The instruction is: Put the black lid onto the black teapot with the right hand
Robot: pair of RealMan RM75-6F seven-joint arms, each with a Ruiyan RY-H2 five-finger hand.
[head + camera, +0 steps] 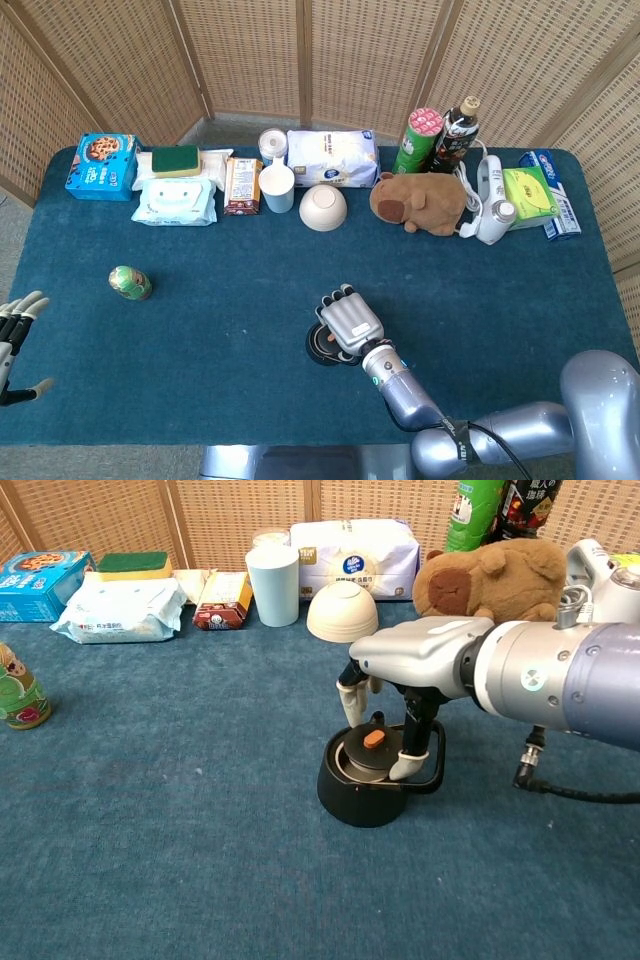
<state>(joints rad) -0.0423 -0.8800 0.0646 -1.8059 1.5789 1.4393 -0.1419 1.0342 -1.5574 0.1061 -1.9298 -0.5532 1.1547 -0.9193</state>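
The black teapot [360,792] stands on the blue cloth near the table's front middle, its handle to the right. The black lid [372,747] with an orange knob sits in the pot's mouth, slightly tilted. My right hand [400,695] hovers right over it, fingers pointing down and pinching the lid's rim on both sides. In the head view the right hand [350,320] covers part of the teapot [320,345]. My left hand [15,335] is at the far left edge, off the table, fingers spread and holding nothing.
A small green jar [130,283] stands on the left of the table. Along the back are boxes, a wipes pack [174,200], a cup [272,585], an upturned bowl [342,612], a plush capybara [490,577] and bottles.
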